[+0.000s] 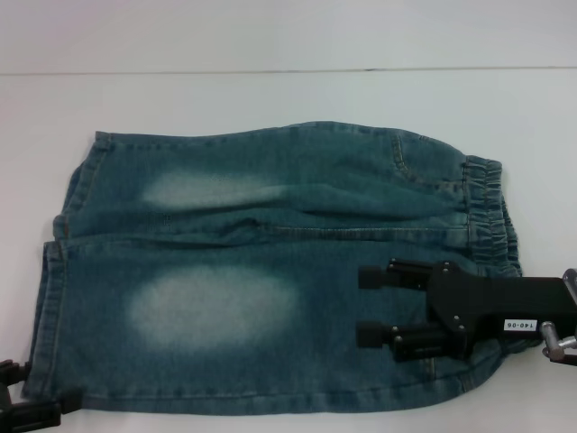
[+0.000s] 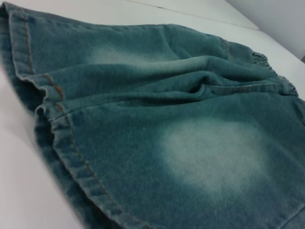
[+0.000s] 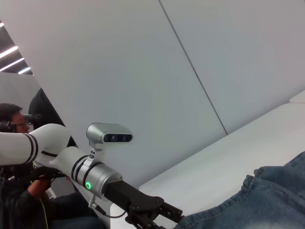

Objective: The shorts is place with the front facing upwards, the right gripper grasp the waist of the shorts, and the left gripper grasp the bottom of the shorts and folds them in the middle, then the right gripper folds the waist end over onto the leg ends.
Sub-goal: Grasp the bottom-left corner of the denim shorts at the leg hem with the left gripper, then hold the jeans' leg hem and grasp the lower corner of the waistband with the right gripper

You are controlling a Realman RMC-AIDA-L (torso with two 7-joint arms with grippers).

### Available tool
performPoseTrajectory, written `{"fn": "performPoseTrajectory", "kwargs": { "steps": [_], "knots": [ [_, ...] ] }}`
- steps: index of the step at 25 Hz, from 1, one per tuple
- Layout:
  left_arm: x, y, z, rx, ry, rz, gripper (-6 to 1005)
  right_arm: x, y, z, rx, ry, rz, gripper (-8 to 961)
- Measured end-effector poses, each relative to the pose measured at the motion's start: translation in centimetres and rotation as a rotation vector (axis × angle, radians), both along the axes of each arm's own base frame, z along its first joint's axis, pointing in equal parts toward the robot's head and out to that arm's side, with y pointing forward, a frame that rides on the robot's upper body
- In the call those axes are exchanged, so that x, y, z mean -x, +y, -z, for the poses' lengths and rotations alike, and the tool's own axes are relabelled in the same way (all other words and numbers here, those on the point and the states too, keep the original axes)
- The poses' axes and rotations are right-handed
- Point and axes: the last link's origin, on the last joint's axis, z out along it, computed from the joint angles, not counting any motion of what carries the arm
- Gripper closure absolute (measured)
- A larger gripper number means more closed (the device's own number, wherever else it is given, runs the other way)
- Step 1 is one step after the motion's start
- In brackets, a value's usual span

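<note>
Bright, even overhead light – soft shadows, slight blur throughout, no glare

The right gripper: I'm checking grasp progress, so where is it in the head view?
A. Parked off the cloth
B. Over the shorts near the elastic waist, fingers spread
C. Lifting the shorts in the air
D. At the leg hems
B: the right gripper hovers over the shorts beside the waist of the shorts, its two fingers apart and the denim lying flat.

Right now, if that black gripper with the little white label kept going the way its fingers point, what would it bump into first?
Probably nothing solid: the right gripper points leftward across the shorts, toward the pale faded patch. Its height above the cloth is unclear.
</note>
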Motion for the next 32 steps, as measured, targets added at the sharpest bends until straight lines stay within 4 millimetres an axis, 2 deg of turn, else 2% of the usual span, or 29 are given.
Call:
{"fn": "performPoseTrajectory", "kwargs": {
  "steps": [15, 21, 28, 32],
  "knots": [
    [-0.3, 0.6, 0.2, 0.011, -0.002, 0.013, 100, -0.1, -0.1, 0.0, -0.002, 0.002, 0.005, 8],
    [-0.5, 0.9, 0.5, 0.032, 0.018, 0.026, 198, -0.2, -0.2, -0.1, -0.003, 0.007, 0.008, 9],
    [-0.6, 0.9, 0.5, 0.02, 0.017, 0.026, 492, -0.9, -0.8, -1.3, -0.032, 0.039, 0.028, 9],
    [-0.9, 1.2, 0.4, 0.005, 0.014, 0.044, 708, -3.1, -1.2, -3.0, -0.124, 0.043, 0.118, 10]
  ]
}}
